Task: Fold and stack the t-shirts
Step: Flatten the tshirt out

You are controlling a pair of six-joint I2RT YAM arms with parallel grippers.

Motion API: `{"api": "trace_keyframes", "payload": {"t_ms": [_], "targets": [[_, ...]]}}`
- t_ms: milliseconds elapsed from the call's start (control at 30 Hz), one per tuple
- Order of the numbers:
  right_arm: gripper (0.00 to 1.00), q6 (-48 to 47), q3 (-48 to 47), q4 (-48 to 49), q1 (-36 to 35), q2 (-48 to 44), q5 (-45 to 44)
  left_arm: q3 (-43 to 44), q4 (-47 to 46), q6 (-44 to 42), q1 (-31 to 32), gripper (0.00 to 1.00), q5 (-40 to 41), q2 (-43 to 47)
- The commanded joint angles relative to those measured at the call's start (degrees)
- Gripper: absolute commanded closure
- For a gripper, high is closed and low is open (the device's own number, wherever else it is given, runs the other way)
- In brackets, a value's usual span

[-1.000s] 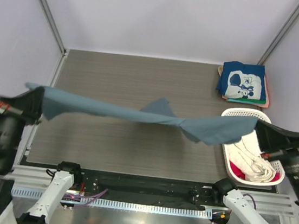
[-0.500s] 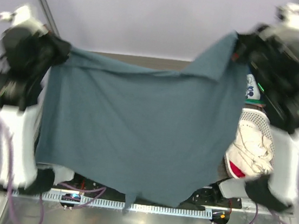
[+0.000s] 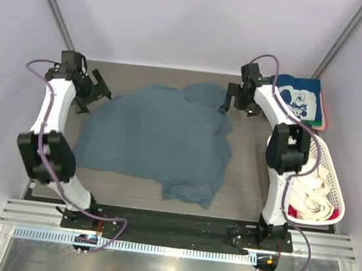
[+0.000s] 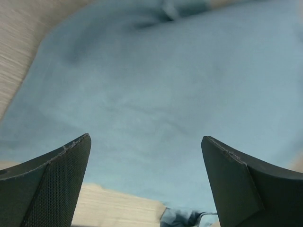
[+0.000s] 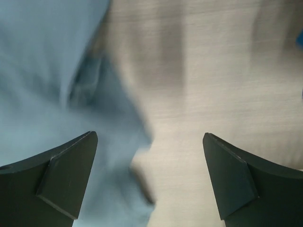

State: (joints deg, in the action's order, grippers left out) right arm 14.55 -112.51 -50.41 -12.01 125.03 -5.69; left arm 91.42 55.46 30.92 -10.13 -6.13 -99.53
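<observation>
A plain slate-blue cotton t-shirt (image 3: 157,139) lies spread and rumpled in the middle of the grey wood-grain table (image 3: 248,177). Its near hem is bunched into folds, and a sleeve is crumpled at the far side.

The left end effector (image 3: 97,93) hovers just beyond the shirt's far left edge with its dark fingers (image 4: 57,175) wide apart and holding nothing. In the left wrist view mostly blue cloth fills the gap between them. The right end effector (image 3: 239,108) hovers by the shirt's far right corner, also spread apart and empty, with cloth under one finger and bare table under the other.

In the far right corner sits a folded navy t-shirt with white cartoon print (image 3: 297,100), on top of a small stack. Near it, a white plastic lattice basket (image 3: 326,160) holds crumpled cream cloth (image 3: 309,194).
</observation>
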Motion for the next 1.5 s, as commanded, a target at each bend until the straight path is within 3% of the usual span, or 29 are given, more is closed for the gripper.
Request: {"api": "trace_keyframes", "payload": {"t_ms": [0,200,533,700,900,1100,1467], "targets": [[0.0,1.6,7.7,11.6,-1.1,-25.1,4.8,-4.6,-9.0,-1.0,0.6,0.01,-1.4,11.8],[0.01,6.1,29.8,23.4,-2.1,-30.3,14.0,-18.8,-16.0,1.1,2.0,0.05,-0.5,16.3],[0.01,12.2,50.5,30.6,-8.8,-39.3,19.0,-41.8,-23.9,10.2,3.0,0.13,3.1,30.1],[0.01,15.8,59.2,27.7,-16.9,-44.7,14.9,-48.1,-23.4,14.3,3.5,0.15,2.7,37.0],[0.03,23.4,70.8,28.0,-27.4,-53.9,9.5,-53.1,-21.3,16.1,3.4,0.16,8.4,42.9],[0.03,20.7,69.7,28.6,-27.6,-50.3,2.1,-58.6,-28.1,17.6,3.4,0.18,7.0,43.4],[0.03,13.2,50.2,26.9,-15.3,-24.3,3.4,-50.7,-36.6,16.8,3.4,0.19,8.9,26.7]]}}
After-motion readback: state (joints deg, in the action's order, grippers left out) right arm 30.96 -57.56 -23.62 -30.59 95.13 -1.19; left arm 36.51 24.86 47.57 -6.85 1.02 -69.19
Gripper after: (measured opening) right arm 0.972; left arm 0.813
